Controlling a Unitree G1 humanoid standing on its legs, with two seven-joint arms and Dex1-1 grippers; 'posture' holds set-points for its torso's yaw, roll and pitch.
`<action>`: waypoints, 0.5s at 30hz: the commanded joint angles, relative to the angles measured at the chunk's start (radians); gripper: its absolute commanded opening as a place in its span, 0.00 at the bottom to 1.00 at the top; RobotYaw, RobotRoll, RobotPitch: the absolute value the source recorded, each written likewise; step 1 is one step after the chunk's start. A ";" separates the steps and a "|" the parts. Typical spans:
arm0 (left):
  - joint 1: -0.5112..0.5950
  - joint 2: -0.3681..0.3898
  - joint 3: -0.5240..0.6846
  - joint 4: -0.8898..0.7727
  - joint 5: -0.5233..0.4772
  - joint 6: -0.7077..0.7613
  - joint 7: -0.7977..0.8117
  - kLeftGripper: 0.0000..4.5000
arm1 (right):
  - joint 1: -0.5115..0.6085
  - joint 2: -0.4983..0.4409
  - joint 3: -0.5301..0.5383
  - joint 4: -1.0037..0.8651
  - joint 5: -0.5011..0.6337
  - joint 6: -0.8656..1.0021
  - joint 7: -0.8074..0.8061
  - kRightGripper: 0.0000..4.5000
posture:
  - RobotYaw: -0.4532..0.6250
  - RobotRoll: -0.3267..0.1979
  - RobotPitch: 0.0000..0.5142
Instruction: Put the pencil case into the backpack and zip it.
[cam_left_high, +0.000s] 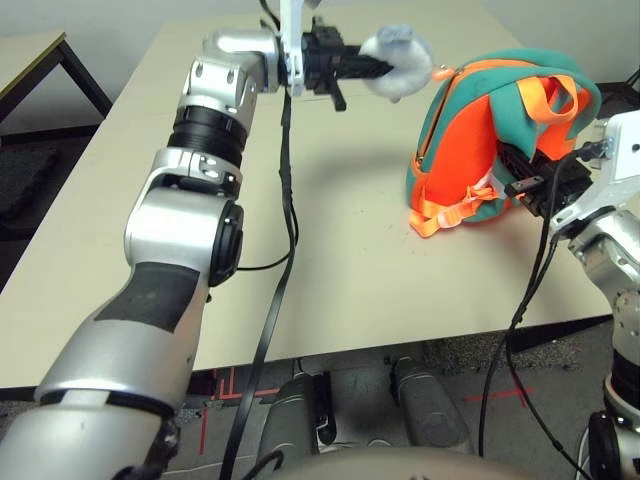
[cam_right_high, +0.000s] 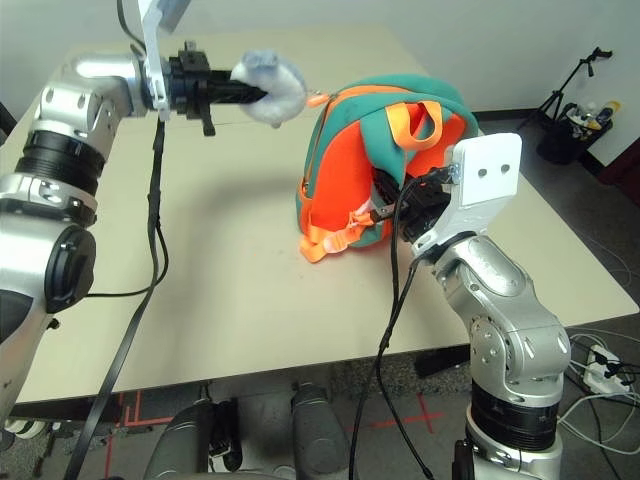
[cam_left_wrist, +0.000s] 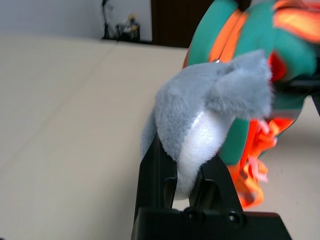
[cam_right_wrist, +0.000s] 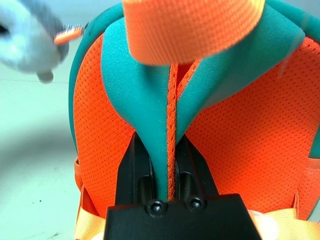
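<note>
Backpack (cam_left_high: 480, 140) stands upright toward the far right part of the bench (cam_left_high: 340, 270), teal shell with bright orange panels, orange top handle loop and pale orange straps trailing at its base. Zipper track runs up the side facing my left arm. Pencil case not visible in any view; I cannot tell where it is.

Grey-white plush whale charm (cam_left_high: 397, 62) is stretched out sideways from the backpack's upper edge, off the bench surface, on a short orange tab. Left gripper (cam_left_high: 372, 68) has its fingers clenched on the whale; the wrist view shows the plush body wedged between both black fingers (cam_left_wrist: 150, 172).

Right gripper (cam_right_wrist: 169, 165) is at the backpack's back face, fingers clamped on a fold of teal fabric with an orange seam running down it, orange mesh on either side.

Left arm reaches long and nearly straight across the bench from the near left, forearm level, a black strap and cable hanging from the wrist. Right arm comes up from the near right edge, elbow bent, wrist pressed close against the backpack, black cable drooping below it
</note>
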 joint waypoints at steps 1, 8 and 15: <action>0.060 0.031 0.030 0.022 0.004 0.024 0.065 0.05 | -0.003 0.009 0.003 0.000 0.002 -0.007 0.002 0.06 | 0.19 0.62 0.21; 0.169 -0.007 0.015 -0.029 -0.016 0.094 0.079 0.05 | 0.003 0.016 0.000 -0.003 -0.001 -0.009 -0.001 0.06 | 0.18 0.62 0.22; 0.317 -0.109 -0.031 -0.066 -0.007 0.145 0.111 0.05 | 0.003 0.029 0.004 0.004 -0.009 -0.020 -0.006 0.06 | 0.18 0.62 0.21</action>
